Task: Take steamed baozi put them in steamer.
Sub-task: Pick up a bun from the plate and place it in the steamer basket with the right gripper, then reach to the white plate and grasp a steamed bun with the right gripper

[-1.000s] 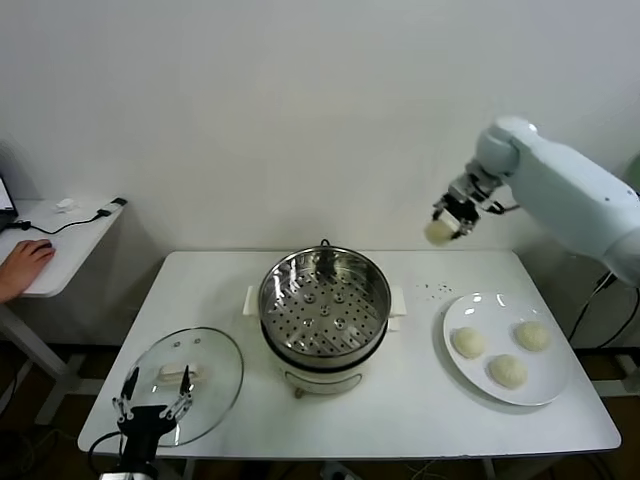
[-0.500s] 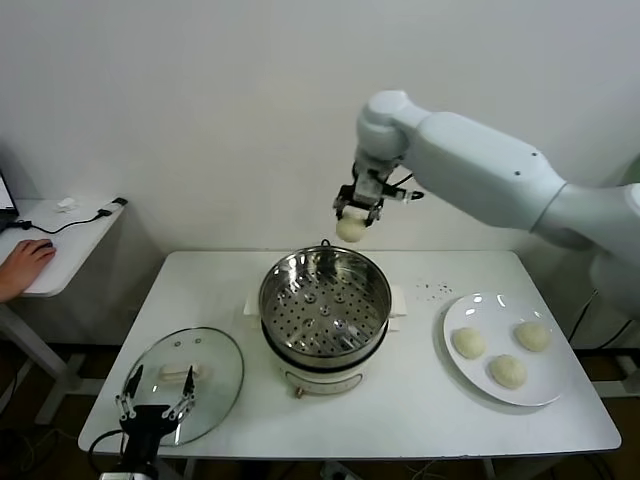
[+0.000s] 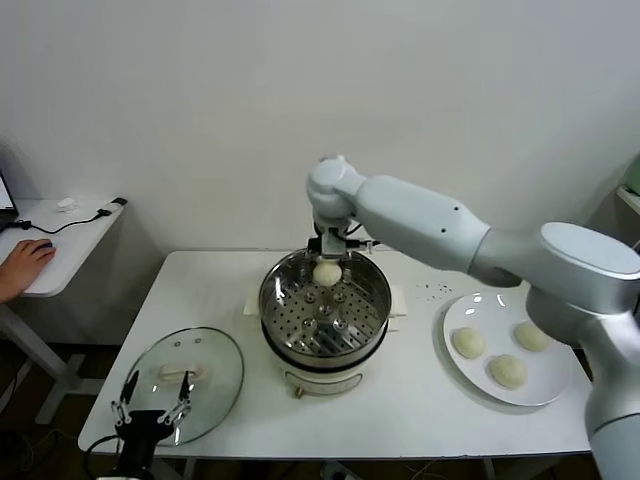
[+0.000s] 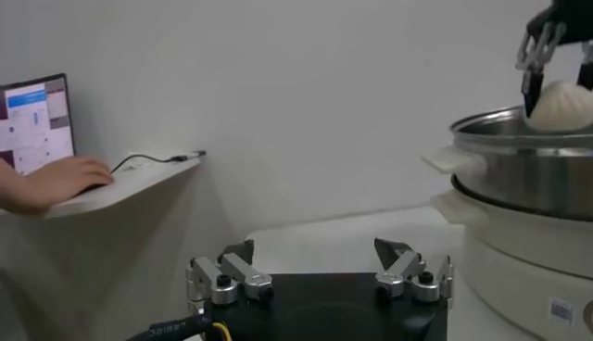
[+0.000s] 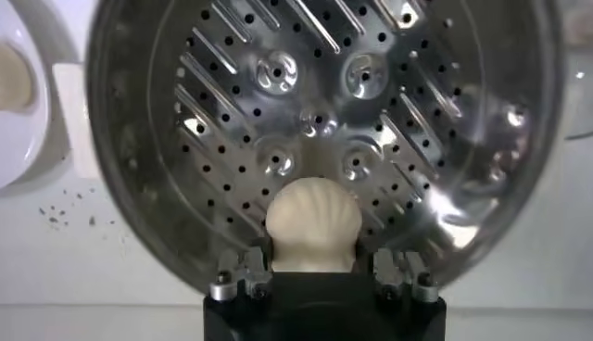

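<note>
My right gripper (image 3: 327,262) is shut on a cream-white pleated baozi (image 3: 327,272) and holds it over the far side of the steamer (image 3: 280,300), a shiny steel pot with a perforated tray. In the right wrist view the baozi (image 5: 313,223) sits between the fingers above the tray (image 5: 315,120). The left wrist view shows the same baozi (image 4: 561,105) at the steamer's rim (image 4: 519,122). Three more baozi (image 3: 467,342) (image 3: 532,335) (image 3: 507,371) lie on the white plate (image 3: 560,385) at the right. My left gripper (image 3: 152,403) rests open at the table's front left corner.
A round glass lid (image 3: 185,383) with a white handle lies flat on the table at the front left, just beyond the left gripper. A side desk (image 3: 60,235) with a person's hand (image 3: 22,265) stands at the far left.
My right arm has swung left from above the plate side to the steamer and come down, carrying the baozi over the pot's far side. The left arm has stayed put.
</note>
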You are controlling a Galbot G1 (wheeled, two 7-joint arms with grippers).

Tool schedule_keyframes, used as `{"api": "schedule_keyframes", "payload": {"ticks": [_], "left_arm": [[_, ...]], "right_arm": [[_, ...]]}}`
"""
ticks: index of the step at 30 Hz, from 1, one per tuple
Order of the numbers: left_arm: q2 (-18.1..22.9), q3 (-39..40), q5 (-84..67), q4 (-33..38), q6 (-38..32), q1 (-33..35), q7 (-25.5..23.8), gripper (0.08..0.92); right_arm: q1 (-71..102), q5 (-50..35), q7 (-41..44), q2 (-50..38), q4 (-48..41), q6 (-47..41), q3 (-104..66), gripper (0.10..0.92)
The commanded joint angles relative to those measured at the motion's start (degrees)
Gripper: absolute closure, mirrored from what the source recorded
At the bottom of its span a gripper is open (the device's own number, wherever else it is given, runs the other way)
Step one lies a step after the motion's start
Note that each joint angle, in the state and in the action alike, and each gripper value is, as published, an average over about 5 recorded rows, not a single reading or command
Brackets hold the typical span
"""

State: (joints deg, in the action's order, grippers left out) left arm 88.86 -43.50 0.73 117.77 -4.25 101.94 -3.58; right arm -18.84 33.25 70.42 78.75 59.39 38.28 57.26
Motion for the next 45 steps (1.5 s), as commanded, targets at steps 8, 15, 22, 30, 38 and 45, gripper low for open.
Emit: {"api": "schedule_keyframes", "payload": {"ticks": [8,15,22,30,38,45], "left_arm": [[0.5,0.3,-0.1,-0.3,0.6,-0.1,0.5,0.177],[0.4,0.3,-0.1,-0.1,0.6,0.1,0.7,0.177],[0.6,0.7,-1.9,1.4,1.4,0.8,0.8,0.177],[0.4,1.0,-1.3,2.1,1.4,1.4,0.8,0.177],[0.9,2.1,0.5,2.5,0.9,1.6,0.6,0.177],[1.0,2.2,0.8,3.2,0.9,1.9,0.7,0.177]], "right_arm": [[4.6,4.7,-1.2,1.7,-3.9,1.1,-2.0,0.399],[-0.8,-2.9,1.3,-0.6,-0.5,1.2,-1.6,0.227],[-8.9,-15.7,3.8,-8.3,8.2,-3.8,1.4,0.203],[-24.0,-40.7,-5.1,-24.7,12.0,-21.1,16.3,0.203],[-29.6,-66.0,-15.9,-41.2,21.5,-54.8,29.3,0.203],[-19.7,-65.8,-15.9,-50.1,21.7,-61.2,26.7,0.203]]}}
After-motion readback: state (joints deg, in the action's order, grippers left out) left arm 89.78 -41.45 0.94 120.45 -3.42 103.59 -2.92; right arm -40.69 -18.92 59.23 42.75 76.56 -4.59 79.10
